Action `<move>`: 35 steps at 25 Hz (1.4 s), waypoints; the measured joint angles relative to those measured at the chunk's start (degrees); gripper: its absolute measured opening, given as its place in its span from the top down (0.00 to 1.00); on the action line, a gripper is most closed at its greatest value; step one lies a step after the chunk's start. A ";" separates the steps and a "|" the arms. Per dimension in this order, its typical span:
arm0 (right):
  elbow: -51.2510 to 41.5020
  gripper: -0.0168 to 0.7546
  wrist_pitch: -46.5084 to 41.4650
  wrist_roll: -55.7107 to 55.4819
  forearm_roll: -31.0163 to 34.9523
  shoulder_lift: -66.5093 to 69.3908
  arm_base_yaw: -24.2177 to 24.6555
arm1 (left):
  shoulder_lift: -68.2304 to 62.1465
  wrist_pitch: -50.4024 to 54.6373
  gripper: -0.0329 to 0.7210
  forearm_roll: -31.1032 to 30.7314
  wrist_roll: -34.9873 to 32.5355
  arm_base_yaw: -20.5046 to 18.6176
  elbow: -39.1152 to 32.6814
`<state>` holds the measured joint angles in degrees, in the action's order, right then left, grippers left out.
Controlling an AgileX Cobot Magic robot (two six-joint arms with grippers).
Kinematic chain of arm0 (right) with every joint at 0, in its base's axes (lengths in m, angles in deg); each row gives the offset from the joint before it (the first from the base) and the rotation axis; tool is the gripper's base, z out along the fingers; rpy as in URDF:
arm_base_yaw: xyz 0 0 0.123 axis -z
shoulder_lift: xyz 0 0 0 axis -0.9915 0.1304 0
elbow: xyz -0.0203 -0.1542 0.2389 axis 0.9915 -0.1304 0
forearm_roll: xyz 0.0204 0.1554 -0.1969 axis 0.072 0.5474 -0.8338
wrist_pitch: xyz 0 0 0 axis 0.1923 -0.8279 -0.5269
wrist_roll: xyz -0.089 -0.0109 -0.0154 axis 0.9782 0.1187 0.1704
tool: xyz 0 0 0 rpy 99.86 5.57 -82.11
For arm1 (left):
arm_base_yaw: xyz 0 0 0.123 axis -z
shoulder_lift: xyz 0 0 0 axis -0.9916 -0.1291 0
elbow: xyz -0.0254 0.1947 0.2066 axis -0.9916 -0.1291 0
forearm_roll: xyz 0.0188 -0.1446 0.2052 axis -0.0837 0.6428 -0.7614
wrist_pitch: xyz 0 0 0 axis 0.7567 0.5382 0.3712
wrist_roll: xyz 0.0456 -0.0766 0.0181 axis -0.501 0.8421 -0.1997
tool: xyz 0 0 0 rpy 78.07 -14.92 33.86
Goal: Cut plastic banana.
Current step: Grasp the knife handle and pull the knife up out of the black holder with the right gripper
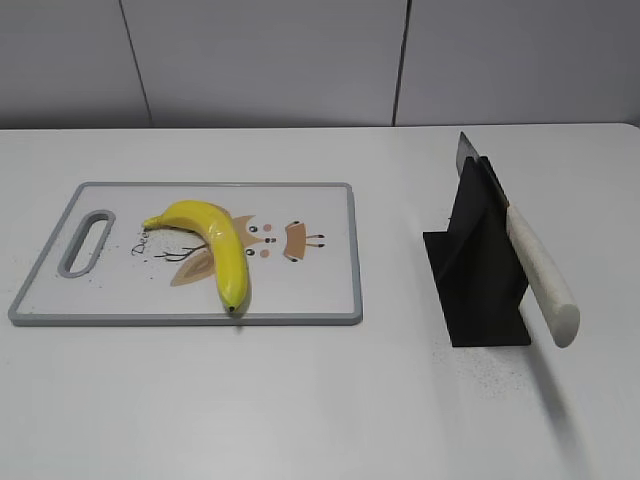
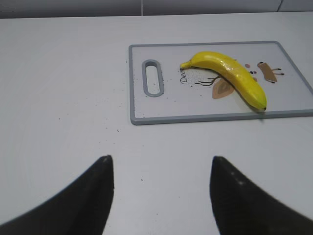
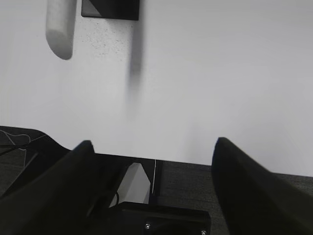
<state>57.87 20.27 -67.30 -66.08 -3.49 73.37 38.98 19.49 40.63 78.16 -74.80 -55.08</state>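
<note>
banana (image 1: 214, 245) tip toward camera, diagonal

White matte worktop (image 1: 300, 400), dotted with dark specks. Behind it, pale grey panelled wall (image 1: 260, 60) with thin dark vertical seams. Past the near worktop edge in the right wrist view, dark floor (image 3: 274, 196) and cables (image 3: 14, 142).
</note>
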 joint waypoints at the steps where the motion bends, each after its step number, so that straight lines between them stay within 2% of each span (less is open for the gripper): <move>1: 1.14 0.27 0.00 0.00 0.16 1.43 -0.82 | 0.00 0.00 0.18 0.00 0.00 0.00 0.00; 8: 8.06 0.28 -0.13 -0.25 0.77 14.60 -9.83 | 0.00 0.00 0.18 0.00 0.00 0.00 0.00; 11: 10.74 0.28 -0.13 -0.51 1.14 20.39 -11.78 | 0.00 0.00 0.18 0.00 0.00 0.00 0.00; 20: 14.41 0.30 1.56 -1.17 4.23 35.36 -12.08 | 0.00 0.00 0.18 0.00 0.00 0.00 0.00; 27: 14.97 0.38 6.45 -1.85 5.69 44.25 -12.08 | 0.00 0.00 0.18 0.00 -0.05 0.00 0.00; 35: 14.97 0.51 9.62 -3.41 5.69 48.55 -12.08 | 0.00 0.00 0.18 0.00 -0.01 0.00 0.00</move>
<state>72.85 29.89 -70.71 -60.39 45.06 61.29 38.98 19.49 40.63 78.15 -74.80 -55.08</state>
